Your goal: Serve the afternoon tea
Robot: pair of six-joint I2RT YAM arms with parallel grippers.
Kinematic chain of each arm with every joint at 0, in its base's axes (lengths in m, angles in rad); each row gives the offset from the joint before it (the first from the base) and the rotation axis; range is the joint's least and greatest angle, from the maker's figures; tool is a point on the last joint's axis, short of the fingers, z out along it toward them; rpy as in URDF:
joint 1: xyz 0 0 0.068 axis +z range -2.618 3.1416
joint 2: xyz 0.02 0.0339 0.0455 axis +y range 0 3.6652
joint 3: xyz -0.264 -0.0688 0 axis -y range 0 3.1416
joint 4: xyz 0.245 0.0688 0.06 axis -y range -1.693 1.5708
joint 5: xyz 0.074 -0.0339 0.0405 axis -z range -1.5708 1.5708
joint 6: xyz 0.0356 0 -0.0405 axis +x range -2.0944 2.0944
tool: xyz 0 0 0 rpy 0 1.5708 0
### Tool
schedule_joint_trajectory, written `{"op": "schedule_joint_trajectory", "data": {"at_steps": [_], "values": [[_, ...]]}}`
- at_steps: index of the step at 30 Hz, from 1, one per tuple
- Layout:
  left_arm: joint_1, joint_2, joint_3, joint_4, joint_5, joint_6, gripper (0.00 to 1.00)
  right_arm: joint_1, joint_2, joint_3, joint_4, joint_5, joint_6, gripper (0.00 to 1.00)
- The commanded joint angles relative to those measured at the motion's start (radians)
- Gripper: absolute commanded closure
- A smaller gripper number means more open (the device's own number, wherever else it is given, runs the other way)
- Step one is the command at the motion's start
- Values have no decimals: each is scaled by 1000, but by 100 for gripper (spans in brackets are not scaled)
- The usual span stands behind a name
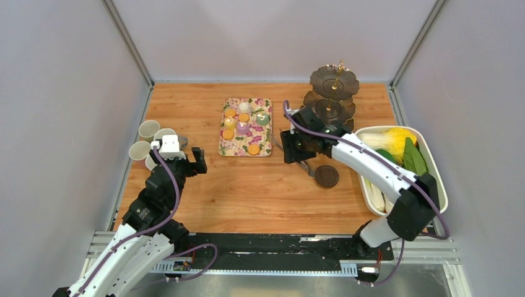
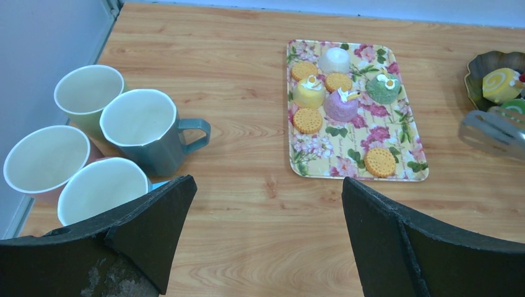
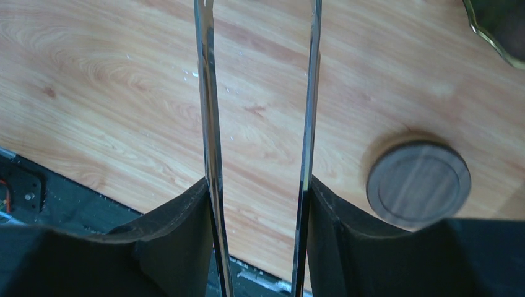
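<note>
Though spread to full width, clasping nothing: left gripper (image 2: pixel 267 189), high over table (image 1: pixel 260 198) at left, bare wood between its fingers. Just beside it, toward the left wall: four mugs (image 2: pixel 137 117), upright, bunched rim against rim, the blue one's handle turned toward tray (image 2: pixel 328 148).

On floral tray, mid-table toward the back:
- white cake (image 2: pixel 334 60) at the far end
- yellow cake (image 2: pixel 308 93), purple cake (image 2: pixel 340 106) and green cake (image 2: pixel 382 90) in a loose row behind the middle
- four round orange cakes (image 2: pixel 379 161) scattered among them, one alone at the near right corner

Clenched on tongs (image 3: pixel 207 93): right gripper (image 3: pixel 259 185), one finger pressed against the outside of each metal blade. Blades apart and nearly parallel, with wood showing in the gap. Both ends of tongs out of the wrist view. From above, poised between tray and stand (image 1: pixel 321 80), close to the lowest tier.

At back right: stand upright, with three dark scalloped tiers. On the lowest tier, a swirl cake (image 2: pixel 500 85), yellow.

Near right gripper, toward the table's front edge: single coaster (image 3: pixel 418 184), flat on wood, apart from tongs. At far right: white tub (image 1: pixel 379 129) holding vegetables (image 1: pixel 402 139).
</note>
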Motion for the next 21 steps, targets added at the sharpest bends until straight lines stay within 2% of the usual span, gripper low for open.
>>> {"op": "schedule_joint_trajectory", "data": {"at_steps": [1, 10, 21], "values": [[-2, 0, 3, 22, 1, 14, 0, 46, 116, 103, 119, 53, -62, 48], [-3, -5, 4, 17, -14, 15, 0, 76, 374, 290, 170, 123, -168, 46], [-2, 2, 2, 16, -21, 18, 0, 88, 550, 412, 199, 134, -247, 45]]}}
